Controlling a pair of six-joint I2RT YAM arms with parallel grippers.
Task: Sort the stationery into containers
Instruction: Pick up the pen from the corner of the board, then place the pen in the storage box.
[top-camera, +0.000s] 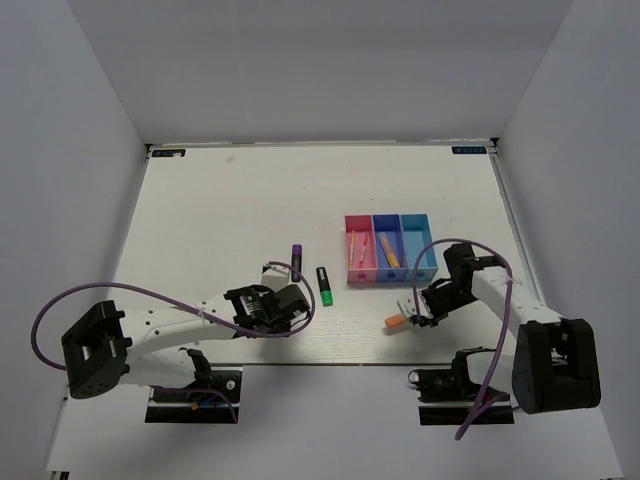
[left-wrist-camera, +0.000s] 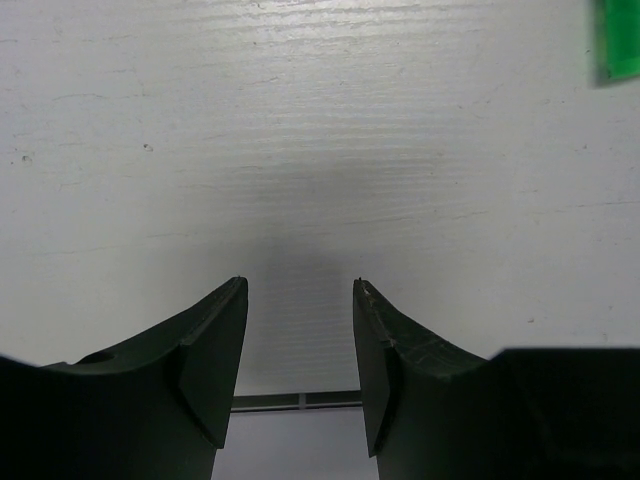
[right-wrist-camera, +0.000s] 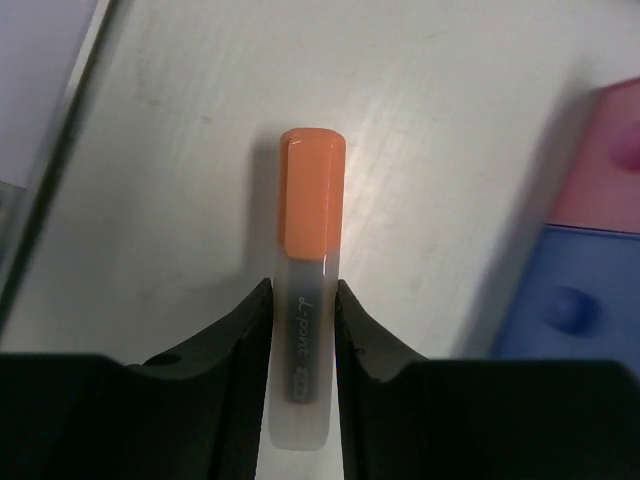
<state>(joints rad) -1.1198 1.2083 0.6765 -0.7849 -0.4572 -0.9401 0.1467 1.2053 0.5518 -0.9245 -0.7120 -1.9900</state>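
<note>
My right gripper (top-camera: 418, 312) is shut on the grey-orange marker (right-wrist-camera: 309, 250), gripping its grey barrel with the orange cap (top-camera: 396, 322) sticking out toward the left. The three joined bins stand just beyond: pink (top-camera: 359, 250), dark blue (top-camera: 388, 248), light blue (top-camera: 417, 245). Thin pens lie in the pink and dark blue bins. The black marker with a purple cap (top-camera: 297, 262) and the black marker with a green cap (top-camera: 325, 287) lie on the table left of the bins. My left gripper (top-camera: 296, 305) is open and empty just left of the green-capped marker (left-wrist-camera: 613, 40).
The table's near edge (left-wrist-camera: 300, 400) lies right under my left gripper. A purple cable (top-camera: 150, 295) loops over the left arm, another over the right arm. Grey walls close in the table on three sides.
</note>
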